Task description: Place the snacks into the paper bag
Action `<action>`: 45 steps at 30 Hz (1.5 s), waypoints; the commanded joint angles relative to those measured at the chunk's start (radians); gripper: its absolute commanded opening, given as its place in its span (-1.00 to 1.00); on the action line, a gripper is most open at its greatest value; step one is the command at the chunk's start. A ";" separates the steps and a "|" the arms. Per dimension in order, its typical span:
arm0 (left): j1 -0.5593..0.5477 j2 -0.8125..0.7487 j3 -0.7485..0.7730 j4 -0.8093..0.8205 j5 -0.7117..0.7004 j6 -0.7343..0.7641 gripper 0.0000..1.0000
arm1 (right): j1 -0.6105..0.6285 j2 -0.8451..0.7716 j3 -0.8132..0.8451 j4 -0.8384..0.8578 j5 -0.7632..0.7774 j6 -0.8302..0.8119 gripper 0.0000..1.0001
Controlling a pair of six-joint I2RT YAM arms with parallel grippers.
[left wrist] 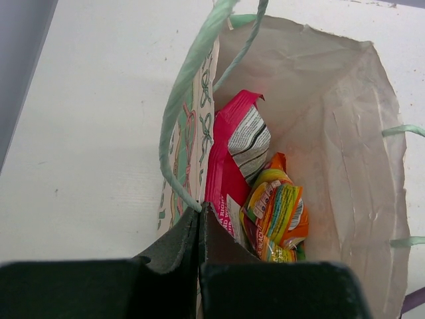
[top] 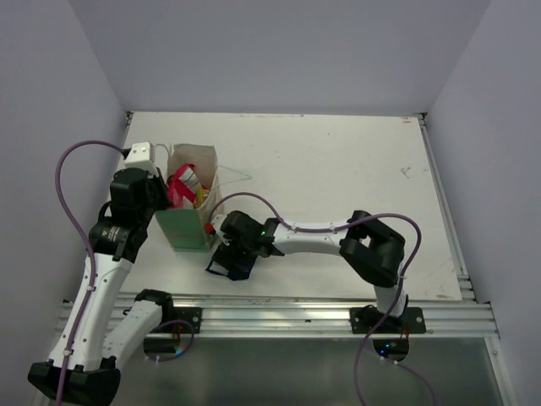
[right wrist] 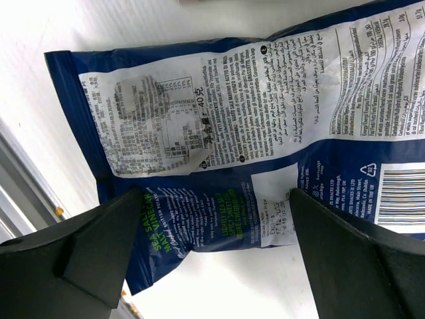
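The paper bag [top: 188, 227] stands upright at the table's left, mint-green outside [left wrist: 174, 149] and whitish inside. My left gripper [left wrist: 199, 214] is shut on its near-left wall at the rim, beside a string handle. Inside lie a magenta packet [left wrist: 226, 169] with white panels and a smaller orange packet [left wrist: 277, 211]. A blue-and-white packet [right wrist: 219, 119] lies flat on the table just right of the bag [top: 237, 272]. My right gripper [right wrist: 216, 219] hangs right above it, open wide, one finger on each side of the packet's lower end. No other snack shows.
An aluminium rail [top: 279, 311] runs along the table's near edge, close in front of the blue packet [right wrist: 26, 199]. Another rail [top: 444, 211] lines the right side. Grey walls close in the left, back and right. Purple cables loop over both arms.
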 commanded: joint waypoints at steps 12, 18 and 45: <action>-0.008 -0.006 -0.003 0.007 -0.006 0.020 -1.00 | -0.011 0.125 0.006 -0.154 -0.035 -0.030 -1.00; -0.009 -0.003 -0.012 0.018 0.005 0.014 -1.00 | -0.014 -0.052 -0.120 -0.158 0.013 -0.012 -1.00; -0.009 -0.019 -0.001 0.009 0.000 0.016 -1.00 | -0.213 -0.283 0.807 -0.534 0.232 -0.042 -1.00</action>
